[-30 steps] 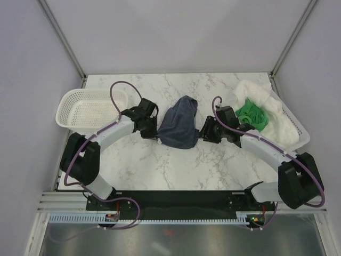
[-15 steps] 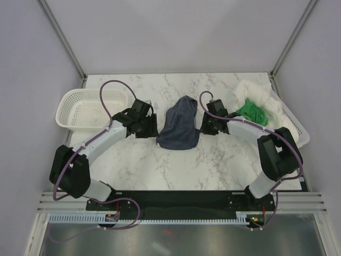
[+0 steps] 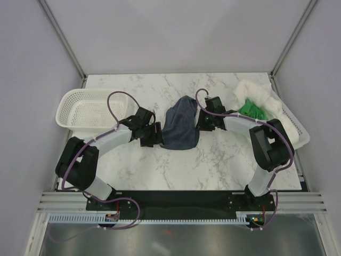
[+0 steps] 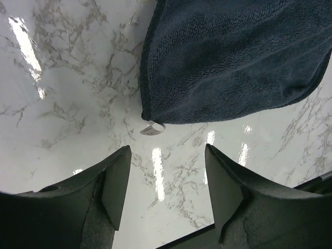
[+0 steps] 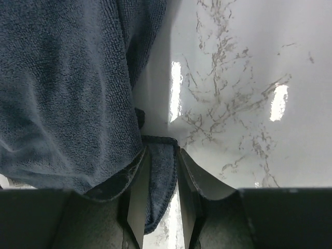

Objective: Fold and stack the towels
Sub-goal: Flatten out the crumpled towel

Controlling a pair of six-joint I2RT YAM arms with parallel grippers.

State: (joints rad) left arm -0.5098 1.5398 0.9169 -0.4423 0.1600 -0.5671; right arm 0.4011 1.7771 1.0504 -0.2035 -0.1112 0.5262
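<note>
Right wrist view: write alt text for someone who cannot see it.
The right gripper has an edge of the dark navy terry towel between its nearly closed jaws. The towel fills the left of the picture, and the glossy white marble-patterned table shows on the right.

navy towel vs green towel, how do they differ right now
The navy towel lies rumpled in the middle of the marble table; the green towel sits bunched on the white towel at the right. The navy towel's edge is between the right pincer's fingers, not yet pinched; nothing touches the green towel. Both are small cloths, neither folded yet.
</note>
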